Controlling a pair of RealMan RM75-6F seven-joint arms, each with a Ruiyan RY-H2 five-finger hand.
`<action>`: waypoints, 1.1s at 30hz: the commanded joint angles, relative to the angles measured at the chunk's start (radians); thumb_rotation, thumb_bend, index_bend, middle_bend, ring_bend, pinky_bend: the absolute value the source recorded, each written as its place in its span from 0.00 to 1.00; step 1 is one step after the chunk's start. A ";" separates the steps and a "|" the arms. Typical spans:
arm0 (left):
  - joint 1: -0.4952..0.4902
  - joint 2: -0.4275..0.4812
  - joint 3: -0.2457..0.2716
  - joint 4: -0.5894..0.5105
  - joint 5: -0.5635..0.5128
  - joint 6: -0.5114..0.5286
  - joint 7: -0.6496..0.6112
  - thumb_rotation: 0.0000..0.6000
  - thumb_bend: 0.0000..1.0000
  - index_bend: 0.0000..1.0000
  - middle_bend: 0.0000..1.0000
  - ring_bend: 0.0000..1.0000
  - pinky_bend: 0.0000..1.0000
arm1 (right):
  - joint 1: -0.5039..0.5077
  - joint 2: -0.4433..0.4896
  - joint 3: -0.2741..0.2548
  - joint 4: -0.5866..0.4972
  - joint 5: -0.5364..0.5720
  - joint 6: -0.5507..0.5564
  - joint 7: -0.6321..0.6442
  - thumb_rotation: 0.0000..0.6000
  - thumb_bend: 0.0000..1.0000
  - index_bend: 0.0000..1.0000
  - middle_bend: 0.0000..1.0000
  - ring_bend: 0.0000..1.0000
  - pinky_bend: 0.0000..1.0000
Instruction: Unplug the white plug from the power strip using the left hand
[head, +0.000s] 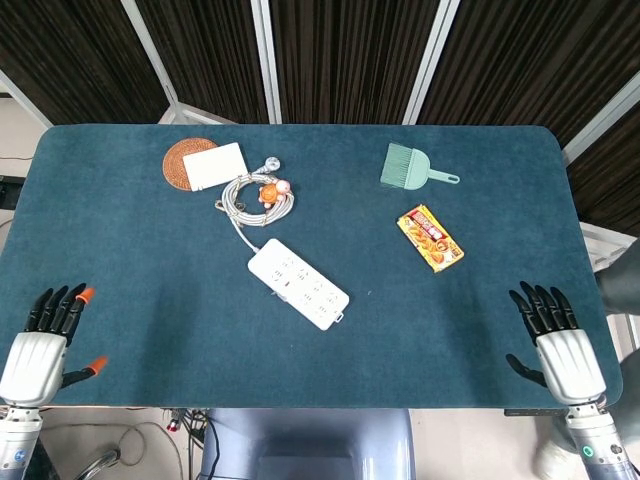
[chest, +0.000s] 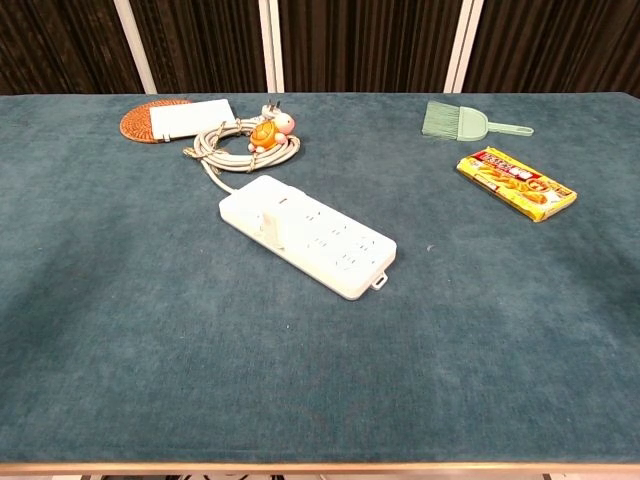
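Status: not begun. Plug (chest: 272, 226) seated upright in the strip (chest: 309, 235), near its corded end, mid-worktop (head: 150, 280).

Left hand (head: 42, 339): at the near-left worktop edge, fingers spread, holding nothing, well apart from the strip. Right hand (head: 556, 337): near-right edge, likewise released and empty.

Remaining: reach, grasp plug, pull free.

Nearby: coiled cord (head: 243, 194) with an orange toy (head: 270, 190) beyond the strip; coaster (head: 181, 164) under a white card (head: 214, 165); green brush (head: 412, 168); snack packet (head: 430, 238).

Obstructions: none seen between left hand and plug.
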 joint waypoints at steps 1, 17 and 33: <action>-0.007 -0.005 -0.003 -0.016 -0.005 -0.015 0.008 1.00 0.00 0.00 0.03 0.00 0.00 | 0.021 -0.007 -0.014 0.015 -0.052 -0.003 0.002 1.00 0.28 0.00 0.00 0.00 0.00; -0.175 0.029 -0.101 -0.245 -0.061 -0.233 0.236 1.00 0.01 0.04 0.06 0.00 0.00 | 0.220 -0.113 -0.013 -0.103 -0.184 -0.283 -0.267 1.00 0.61 0.00 0.01 0.01 0.06; -0.406 -0.058 -0.237 -0.282 -0.280 -0.492 0.427 1.00 0.02 0.07 0.08 0.00 0.00 | 0.353 -0.342 0.032 0.000 -0.092 -0.513 -0.348 1.00 0.77 0.02 0.04 0.05 0.11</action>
